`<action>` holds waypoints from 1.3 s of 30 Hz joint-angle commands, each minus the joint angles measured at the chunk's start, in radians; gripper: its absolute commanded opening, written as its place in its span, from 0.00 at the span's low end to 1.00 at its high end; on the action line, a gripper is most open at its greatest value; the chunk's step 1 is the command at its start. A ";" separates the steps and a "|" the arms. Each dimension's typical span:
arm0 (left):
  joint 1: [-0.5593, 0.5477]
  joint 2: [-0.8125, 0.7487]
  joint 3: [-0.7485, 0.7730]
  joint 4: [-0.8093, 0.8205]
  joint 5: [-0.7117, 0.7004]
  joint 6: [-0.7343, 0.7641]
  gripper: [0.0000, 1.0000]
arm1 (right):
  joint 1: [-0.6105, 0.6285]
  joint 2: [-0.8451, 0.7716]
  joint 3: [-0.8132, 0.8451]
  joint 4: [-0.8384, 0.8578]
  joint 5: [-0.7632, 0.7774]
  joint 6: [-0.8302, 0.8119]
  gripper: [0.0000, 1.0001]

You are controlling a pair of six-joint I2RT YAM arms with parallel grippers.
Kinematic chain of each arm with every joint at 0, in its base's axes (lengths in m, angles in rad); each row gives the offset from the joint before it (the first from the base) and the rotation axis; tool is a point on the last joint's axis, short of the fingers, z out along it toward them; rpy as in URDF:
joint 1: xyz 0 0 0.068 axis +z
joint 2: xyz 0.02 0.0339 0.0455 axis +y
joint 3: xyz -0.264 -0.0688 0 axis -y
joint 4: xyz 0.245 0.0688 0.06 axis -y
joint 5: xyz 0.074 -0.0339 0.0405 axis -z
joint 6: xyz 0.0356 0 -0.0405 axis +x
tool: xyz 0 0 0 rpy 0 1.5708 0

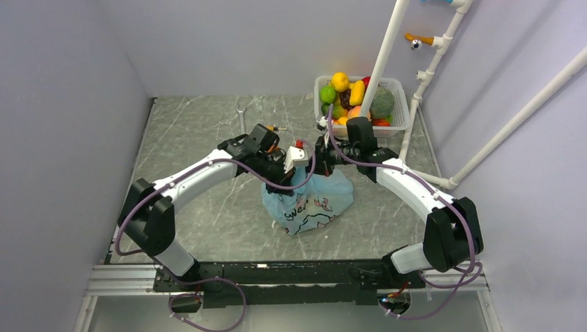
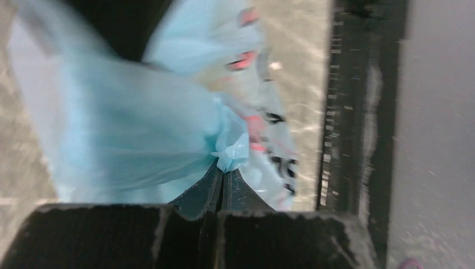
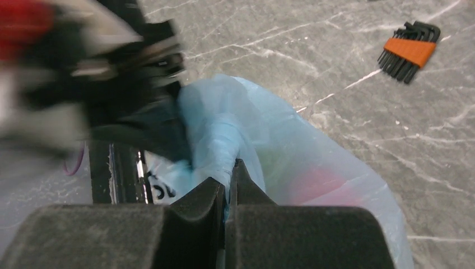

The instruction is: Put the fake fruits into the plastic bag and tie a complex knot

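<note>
Plastic bag (image 1: 311, 207) neck pinched tight by left hand (image 2: 223, 171) and right hand (image 3: 229, 168). Many fake fruits (image 1: 353, 95) left in basket (image 1: 399, 88). Tying judged started, not shown finished.

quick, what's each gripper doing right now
left gripper: shut on the bag
right gripper: shut on the bag

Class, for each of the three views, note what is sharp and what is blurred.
Top external: evenly lit, sharp throughout. Left wrist: the thin light-blue printed plastic bag is smeared by blur. Right wrist: the left arm is blurred, the orange-holdered hex key set crisp.
</note>
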 commanded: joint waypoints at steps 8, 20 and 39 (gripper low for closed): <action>0.018 0.101 -0.073 0.360 -0.543 -0.294 0.00 | 0.003 -0.082 -0.052 0.150 -0.016 0.174 0.00; 0.149 0.048 -0.281 0.883 0.031 -0.635 0.00 | 0.093 -0.067 -0.034 0.265 -0.036 0.245 0.09; 0.155 0.059 -0.275 0.857 0.046 -0.647 0.00 | -0.110 -0.084 0.013 -0.285 0.209 -0.088 0.41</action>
